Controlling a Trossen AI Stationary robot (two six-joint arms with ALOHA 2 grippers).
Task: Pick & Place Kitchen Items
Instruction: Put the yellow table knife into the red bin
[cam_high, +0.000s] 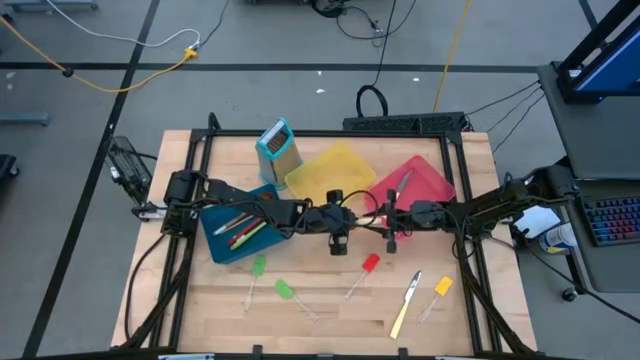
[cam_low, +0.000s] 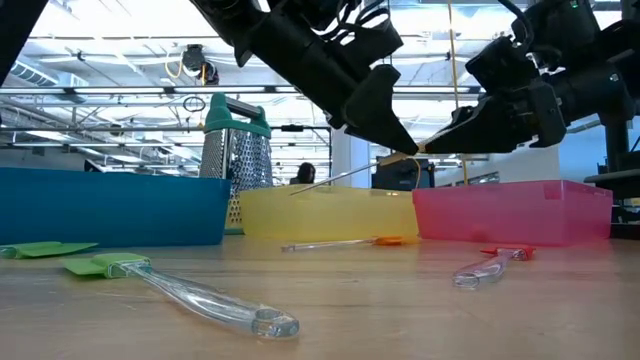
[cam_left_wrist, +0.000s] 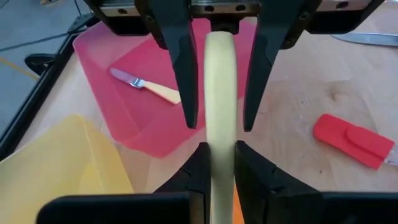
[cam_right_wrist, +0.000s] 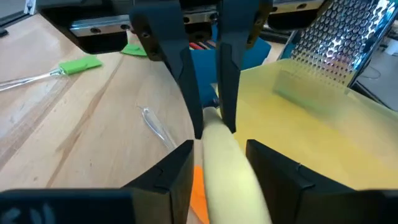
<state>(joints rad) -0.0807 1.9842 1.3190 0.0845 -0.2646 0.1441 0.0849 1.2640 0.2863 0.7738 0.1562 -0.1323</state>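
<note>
A cream-handled knife hangs in the air between my two grippers, over the table in front of the yellow bin and the red bin. My left gripper is shut on it. My right gripper faces it, open, with a finger on either side of the handle's free end; I cannot tell whether they touch it. The metal blade sticks out back under the left gripper. My left gripper pinches the knife's cream handle between its two fingers, toward the blade end. The fingers slant down from the table's left and lie along the knife. The knife is lifted clear, near level, its blade slanting a little down.
The blue bin holds several utensils; a knife lies in the red bin. The grater stands at the back. Two green spatulas, a red one, a yellow one and a knife lie near the front.
</note>
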